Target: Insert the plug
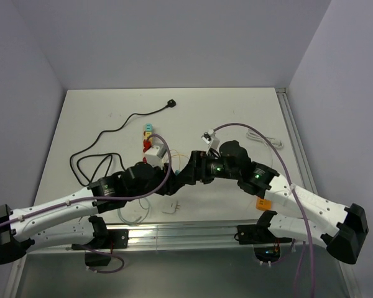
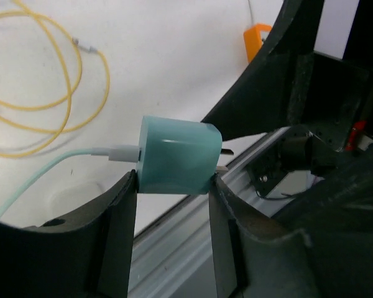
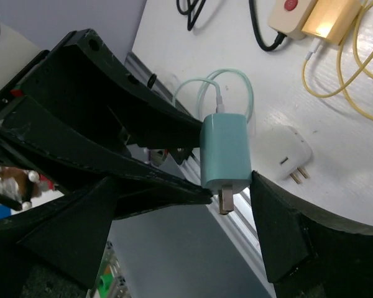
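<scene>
Pale walls (image 1: 174, 37) close in a white counter (image 1: 236, 112), and both arms reach in from the near edge to meet over its front middle.

The left arm's hand (image 2: 174, 183) is closed on the teal charger (image 2: 177, 155), pinching its body from two sides and holding it in the air over the counter's front middle. Its prongs (image 3: 227, 202) point out towards the right arm. The right hand (image 3: 230, 186) has a finger on either side of the charger's prong end, about twice as far apart as the charger is wide. Those fingers do not press on it but only stand beside it.

The power strip (image 1: 147, 141) lies further back on the counter, well apart from the held charger, with a yellow charger (image 3: 329, 18) already seated in it beside a red button (image 3: 290, 5). A white charger (image 3: 286, 152) lies loose near the front edge.

My judgement is that the pick-up is done and the work is about midway. It looks like a pass or a regrip between the two hands. Left to do are carrying the teal charger to the strip, lining its prongs up with a free socket, and pushing it home.
</scene>
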Available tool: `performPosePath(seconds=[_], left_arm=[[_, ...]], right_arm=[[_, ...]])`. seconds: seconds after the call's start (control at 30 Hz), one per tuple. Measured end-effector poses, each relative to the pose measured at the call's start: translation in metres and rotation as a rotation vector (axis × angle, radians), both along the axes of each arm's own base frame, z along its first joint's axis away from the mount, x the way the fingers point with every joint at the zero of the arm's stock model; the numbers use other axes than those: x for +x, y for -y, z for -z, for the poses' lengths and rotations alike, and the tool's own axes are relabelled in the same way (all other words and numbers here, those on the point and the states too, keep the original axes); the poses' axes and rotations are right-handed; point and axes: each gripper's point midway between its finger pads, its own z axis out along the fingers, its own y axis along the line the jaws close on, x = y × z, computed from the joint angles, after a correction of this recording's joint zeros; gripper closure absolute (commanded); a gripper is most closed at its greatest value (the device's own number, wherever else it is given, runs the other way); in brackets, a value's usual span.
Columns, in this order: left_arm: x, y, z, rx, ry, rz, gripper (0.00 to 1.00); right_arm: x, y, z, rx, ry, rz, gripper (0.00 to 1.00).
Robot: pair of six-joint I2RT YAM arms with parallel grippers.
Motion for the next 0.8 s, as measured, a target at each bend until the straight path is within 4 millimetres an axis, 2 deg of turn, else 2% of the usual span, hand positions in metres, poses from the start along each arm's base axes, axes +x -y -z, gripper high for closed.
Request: performPosePath(seconds=[0.07,0.17,0.47,0.53,0.67,0.8], left_arm=[[-0.008,0.012,-0.004,0.017,0.033,0.026,1.0],[-0.011,0.018,-0.011,0.028,0.078,0.027,1.0],[-0.019,0.023,-0.021,0.025,0.191,0.017,1.0],[-0.023,0.021,-0.023,0.006,0.2,0.03,1.0],[-0.034,0.014,-0.028,-0.029,0.217,0.066,1.0],[-0.036,0.011,-0.036,-0.056,0.232,0.072,1.0]], right_arm=[[-0.003,0.006,-0.01,0.017,0.023,0.012,0.11],[-0.009,0.013,-0.016,0.019,0.038,0.012,0.12],[-0.02,0.027,-0.016,0.006,0.024,0.027,0.12],[-0.015,0.034,-0.017,0.01,0.031,0.064,0.13],[0.006,0.048,-0.022,0.017,0.052,0.169,0.18],[0.012,0.047,-0.015,-0.002,0.034,0.182,0.24]])
